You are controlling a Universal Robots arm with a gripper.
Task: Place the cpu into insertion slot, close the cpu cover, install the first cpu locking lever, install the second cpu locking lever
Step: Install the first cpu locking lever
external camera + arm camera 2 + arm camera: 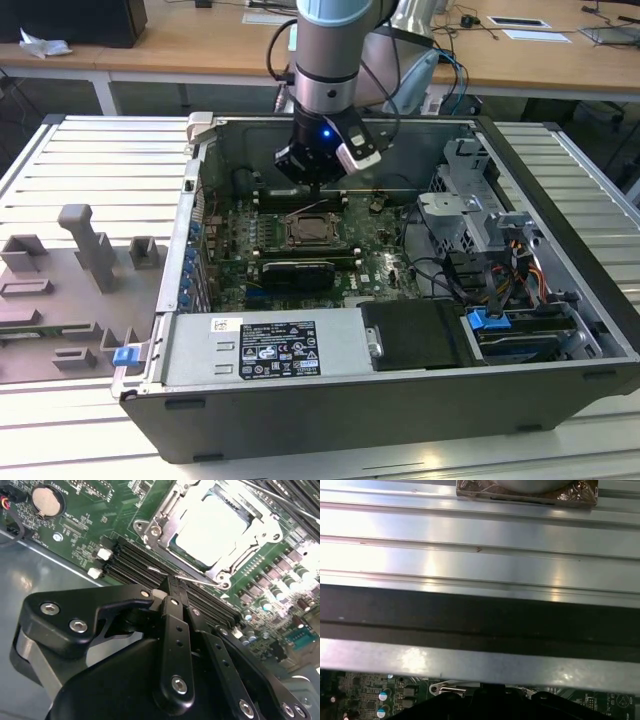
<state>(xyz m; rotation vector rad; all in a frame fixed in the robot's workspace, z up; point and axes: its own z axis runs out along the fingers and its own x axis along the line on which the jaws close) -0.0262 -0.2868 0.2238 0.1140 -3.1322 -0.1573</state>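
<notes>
The silvery cpu (210, 530) lies in the insertion slot (312, 232) on the green board. The cpu cover (162, 515), a metal frame, lies flat around the chip. A thin locking lever (200, 581) slants away from the socket's corner over the memory slots. My gripper (172, 584) is shut, with its black fingertips right at this lever, seemingly touching it. In the exterior view the gripper (316, 188) hangs just above the far edge of the socket, inside the open computer case.
Long memory slots (130, 560) and a coin battery (46, 500) lie near the socket. A black fan card (297, 272), the power supply (265, 350), a drive cage (470, 200) and cables crowd the case. Grey fixtures (90, 245) stand on the ribbed table at the exterior view's left.
</notes>
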